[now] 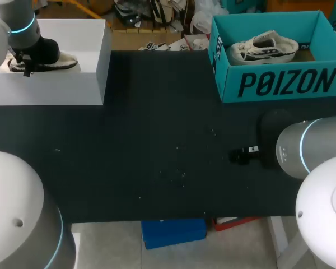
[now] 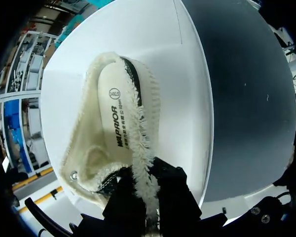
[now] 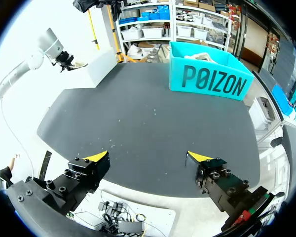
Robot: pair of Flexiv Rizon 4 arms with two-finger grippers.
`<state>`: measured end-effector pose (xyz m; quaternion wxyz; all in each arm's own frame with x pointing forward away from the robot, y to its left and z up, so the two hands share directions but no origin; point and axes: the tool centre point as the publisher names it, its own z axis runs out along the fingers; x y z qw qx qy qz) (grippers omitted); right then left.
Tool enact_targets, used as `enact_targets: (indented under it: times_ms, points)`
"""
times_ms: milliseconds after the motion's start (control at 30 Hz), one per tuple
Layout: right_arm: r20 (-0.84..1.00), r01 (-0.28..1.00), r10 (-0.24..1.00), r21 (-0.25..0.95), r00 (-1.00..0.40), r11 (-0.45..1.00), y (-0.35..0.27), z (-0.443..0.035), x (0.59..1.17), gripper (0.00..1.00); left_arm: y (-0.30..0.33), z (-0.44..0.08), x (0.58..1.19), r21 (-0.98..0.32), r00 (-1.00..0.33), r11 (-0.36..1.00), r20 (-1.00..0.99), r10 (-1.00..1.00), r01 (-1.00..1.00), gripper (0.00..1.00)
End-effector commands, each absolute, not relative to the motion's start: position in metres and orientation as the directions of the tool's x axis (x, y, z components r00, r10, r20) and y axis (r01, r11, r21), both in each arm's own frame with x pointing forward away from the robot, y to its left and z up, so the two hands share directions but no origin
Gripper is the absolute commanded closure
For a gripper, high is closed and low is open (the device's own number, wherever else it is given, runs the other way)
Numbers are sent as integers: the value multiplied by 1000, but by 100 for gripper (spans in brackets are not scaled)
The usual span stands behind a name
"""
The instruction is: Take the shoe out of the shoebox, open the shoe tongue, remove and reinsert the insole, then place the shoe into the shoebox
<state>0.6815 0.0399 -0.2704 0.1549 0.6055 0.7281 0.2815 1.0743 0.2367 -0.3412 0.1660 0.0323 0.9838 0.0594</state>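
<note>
A cream shoe with a fuzzy collar lies inside the white shoebox at the table's back left. Its printed insole shows through the opening. My left gripper is shut on the shoe's fuzzy collar edge, its tips buried in the fringe. In the head view the left arm's wrist covers part of the shoe in the white box. My right gripper hangs open over the table's near right part, nothing between its fingertips. The right arm comes in from the right.
A teal shoebox stands at the back right with another pale shoe in it; the right wrist view shows the teal box ahead of the gripper. The dark tabletop lies between the boxes.
</note>
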Motion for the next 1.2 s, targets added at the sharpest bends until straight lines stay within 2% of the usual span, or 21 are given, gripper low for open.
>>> enact_targets:
  times_ms: [33,133,167,200,300,333,367,400,433,567,767,867,933,967,1000,1067,1200]
  points:
    - [115,792,969,601,-217,106,41,-272,681,0,236,-349,1081,121,-948,992,-308,84,48,100]
    - [115,792,969,601,-217,106,41,-272,681,0,236,-351,1081,112,-952,993,-295,80,49,100]
    - [115,792,969,601,-217,106,41,-272,681,0,236,-351,1080,107,-953,993,-293,78,48,78]
    - [115,792,969,601,-217,106,41,-272,681,0,236,-351,1080,104,-953,993,-292,75,46,67]
    - [115,792,969,601,-217,106,41,-272,681,0,237,-346,1080,92,-956,995,-288,58,32,51]
    - [115,792,969,601,-217,106,41,-272,681,0,237,-344,1080,81,-957,996,-286,45,22,50]
    - [115,792,969,601,-217,106,41,-272,681,0,237,-340,1080,67,-959,998,-283,38,19,44]
    - [115,792,969,601,-217,106,41,-272,681,0,237,-337,1081,66,-958,998,-285,37,19,33]
    - [115,792,969,601,-217,106,41,-272,681,0,237,-332,1081,60,-958,998,-287,31,14,30]
    - [115,792,969,601,-217,106,41,-272,681,0,230,-307,1077,44,-955,999,-295,15,2,37]
    - [115,792,969,601,-217,106,41,-272,681,0,213,-267,1067,53,-955,998,-295,-18,-36,33]
    - [115,792,969,601,-217,106,41,-272,681,0,200,-251,1062,46,-956,997,-289,-46,-62,22]
    - [115,792,969,601,-217,106,41,-272,681,0,189,-240,1056,25,-955,997,-290,-63,-73,22]
    - [115,792,969,601,-217,106,41,-272,681,0,182,-236,1053,26,-955,997,-291,-62,-73,17]
    - [115,792,969,601,-217,106,41,-272,681,0,174,-231,1050,8,-952,997,-296,-70,-76,8]
    - [115,792,969,601,-217,106,41,-272,681,0,159,-223,1045,-13,-954,997,-288,-80,-79,0]
    - [115,792,969,601,-217,106,41,-272,681,0,131,-212,1036,-52,-949,984,-259,-179,-171,0]
